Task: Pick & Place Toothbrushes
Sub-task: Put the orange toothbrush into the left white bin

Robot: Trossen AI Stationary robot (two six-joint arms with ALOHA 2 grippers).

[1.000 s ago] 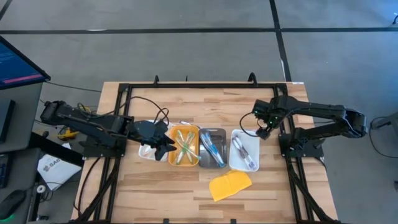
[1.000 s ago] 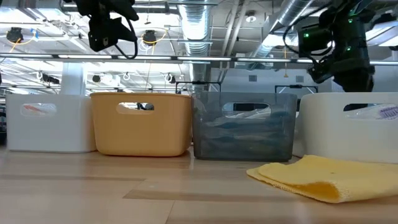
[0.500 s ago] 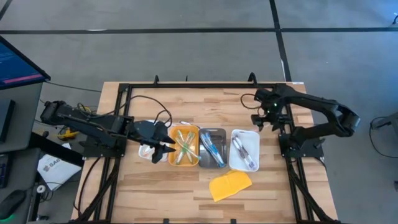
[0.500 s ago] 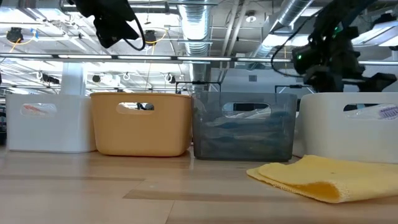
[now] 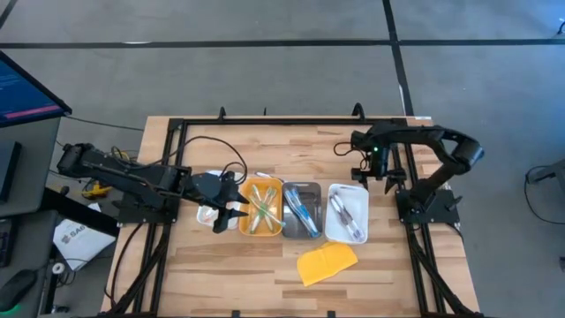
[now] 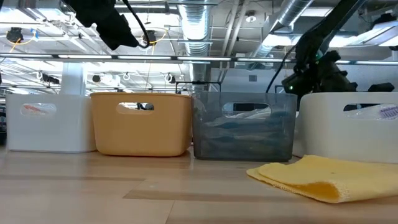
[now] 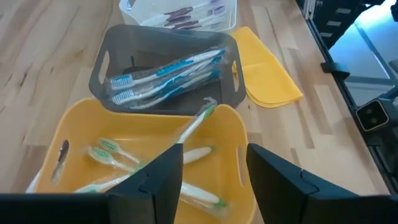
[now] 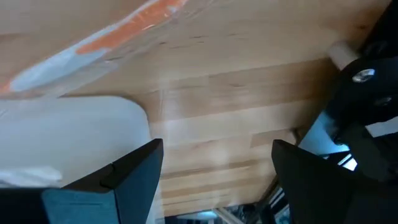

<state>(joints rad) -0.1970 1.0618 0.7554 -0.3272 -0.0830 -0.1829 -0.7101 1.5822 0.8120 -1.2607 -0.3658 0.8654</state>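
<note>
Green-and-white toothbrushes (image 7: pixel 186 155) lie in the orange tray (image 7: pixel 74 134); one of them (image 7: pixel 200 118) leans with its end on the tray's right rim. Blue toothbrushes (image 7: pixel 165 78) fill the grey tray (image 7: pixel 102 65), and darker ones (image 5: pixel 346 216) lie in the right white tray (image 5: pixel 362 231). My left gripper (image 7: pixel 214 149) hangs open above the orange tray's left end (image 5: pixel 231 212) and touches nothing. My right gripper (image 8: pixel 217 146) is open above bare wood by the white tray's far right corner (image 5: pixel 369 170). A blurred orange-and-white stick shape (image 8: pixel 112 31) shows beyond it.
A yellow pad (image 5: pixel 327 263) lies near the front edge, before the grey and white trays. Another white tray (image 6: pixel 50 124) stands at the row's left end, mostly under my left arm. A black frame (image 5: pixel 265 119) borders the table.
My right gripper has sunk toward the right white tray's far corner while its wrist rolled and the arm folded in. My left gripper has rolled about its own line and stayed in place above the orange tray.
</note>
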